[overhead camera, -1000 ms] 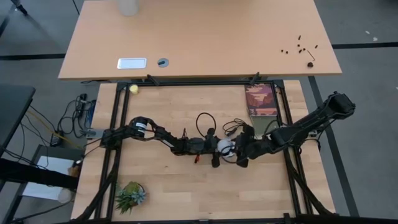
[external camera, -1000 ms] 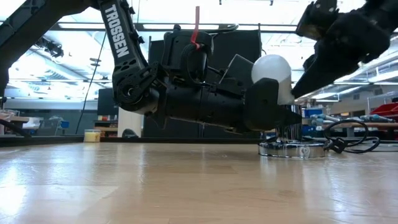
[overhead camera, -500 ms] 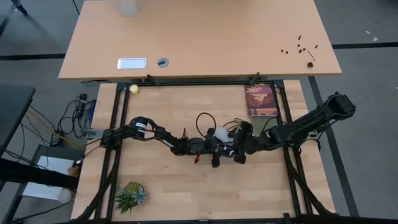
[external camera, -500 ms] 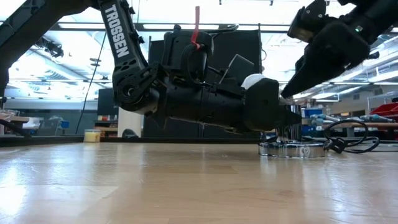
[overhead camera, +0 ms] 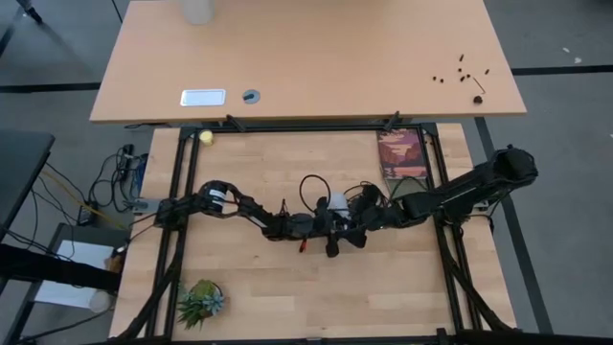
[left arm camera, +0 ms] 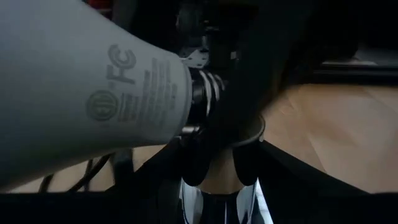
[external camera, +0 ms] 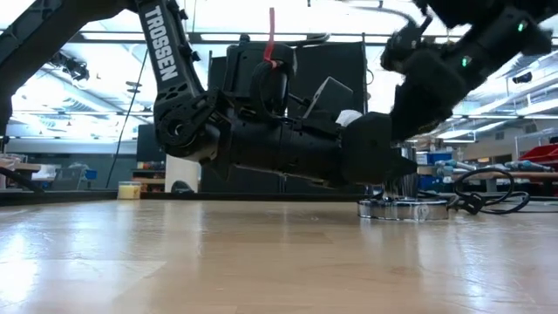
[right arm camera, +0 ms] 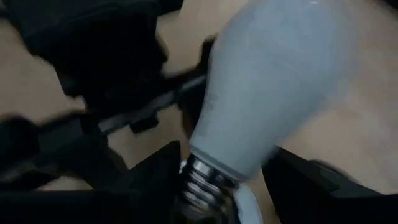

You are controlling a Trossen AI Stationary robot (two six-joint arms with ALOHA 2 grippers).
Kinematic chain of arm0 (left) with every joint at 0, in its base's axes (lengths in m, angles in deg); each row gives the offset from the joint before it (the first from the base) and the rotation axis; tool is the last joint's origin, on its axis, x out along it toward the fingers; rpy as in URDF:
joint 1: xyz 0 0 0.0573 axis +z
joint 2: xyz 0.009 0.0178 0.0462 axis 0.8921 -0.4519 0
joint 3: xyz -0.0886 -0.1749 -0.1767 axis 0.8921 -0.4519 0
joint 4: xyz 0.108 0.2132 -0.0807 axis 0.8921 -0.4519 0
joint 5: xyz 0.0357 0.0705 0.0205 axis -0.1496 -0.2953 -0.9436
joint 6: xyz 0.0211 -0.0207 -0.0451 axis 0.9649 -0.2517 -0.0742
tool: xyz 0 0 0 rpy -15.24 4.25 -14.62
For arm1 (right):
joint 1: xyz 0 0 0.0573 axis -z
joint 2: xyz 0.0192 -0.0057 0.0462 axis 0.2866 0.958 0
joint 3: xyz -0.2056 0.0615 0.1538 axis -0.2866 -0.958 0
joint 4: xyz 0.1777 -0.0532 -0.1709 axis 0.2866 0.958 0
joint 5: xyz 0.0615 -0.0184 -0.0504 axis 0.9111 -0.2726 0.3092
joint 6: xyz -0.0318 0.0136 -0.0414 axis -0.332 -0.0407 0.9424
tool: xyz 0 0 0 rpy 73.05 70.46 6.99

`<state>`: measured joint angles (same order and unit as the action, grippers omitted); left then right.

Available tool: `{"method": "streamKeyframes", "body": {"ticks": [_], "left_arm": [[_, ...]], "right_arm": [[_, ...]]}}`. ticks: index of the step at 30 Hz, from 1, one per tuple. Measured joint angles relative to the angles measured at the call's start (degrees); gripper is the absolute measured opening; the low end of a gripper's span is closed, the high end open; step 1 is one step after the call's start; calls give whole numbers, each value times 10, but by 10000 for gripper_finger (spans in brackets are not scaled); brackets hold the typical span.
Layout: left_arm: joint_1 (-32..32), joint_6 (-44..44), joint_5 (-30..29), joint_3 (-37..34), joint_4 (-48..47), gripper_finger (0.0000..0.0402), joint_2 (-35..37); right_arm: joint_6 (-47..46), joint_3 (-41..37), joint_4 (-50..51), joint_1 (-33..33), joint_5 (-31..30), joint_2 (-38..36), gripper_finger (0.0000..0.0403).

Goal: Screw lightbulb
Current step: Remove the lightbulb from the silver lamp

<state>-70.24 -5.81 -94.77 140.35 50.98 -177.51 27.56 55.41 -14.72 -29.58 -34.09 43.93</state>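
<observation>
The white lightbulb (overhead camera: pixel 336 202) is in my right gripper (overhead camera: pixel 356 216) near the table's middle. It lies tilted, its round end toward the far left, and fills the right wrist view (right arm camera: pixel 273 81). In the low view only a bit of it (external camera: pixel 351 116) shows behind my left arm. The silvery socket disc (external camera: pixel 405 209) with its black cord rests flat on the table. My left gripper (overhead camera: pixel 335 233) lies low and level at the socket, shut on it. The bulb also shows in the left wrist view (left arm camera: pixel 93 106). My left gripper has a silvery part of the socket (left arm camera: pixel 217 202) between its two fingers, coming level from the table's left. The socket's disc stays on the table. My right gripper pinches the bulb's white neck between its two fingers, coming from the table's right. The bulb sticks out beyond the fingers, tilted and clear of the table.
A book (overhead camera: pixel 402 153) lies at the far right of the table. A small green plant (overhead camera: pixel 201 299) stands at the near left and a yellow tub (overhead camera: pixel 205 137) at the far left. The cord loops (overhead camera: pixel 311 187) just beyond the grippers. Black frame rails border the table.
My right gripper has carried the bulb toward the table's left and far side, over my left gripper. The bulb has tipped from upright to tilted and has sunk behind my left gripper in the low view. My left gripper has kept still.
</observation>
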Motion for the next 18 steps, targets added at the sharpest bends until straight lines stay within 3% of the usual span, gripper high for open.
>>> {"method": "streamKeyframes", "body": {"ticks": [5,12,18], "left_arm": [[0,7,13,1,-3,188,0],[-1,7,11,2,-7,188,0],[-1,6,11,-11,-11,189,10]], "right_arm": [[1,-1,-22,0,8,18,211],[21,-3,-21,0,15,-4,106],[46,-3,-16,2,11,-44,103]]}}
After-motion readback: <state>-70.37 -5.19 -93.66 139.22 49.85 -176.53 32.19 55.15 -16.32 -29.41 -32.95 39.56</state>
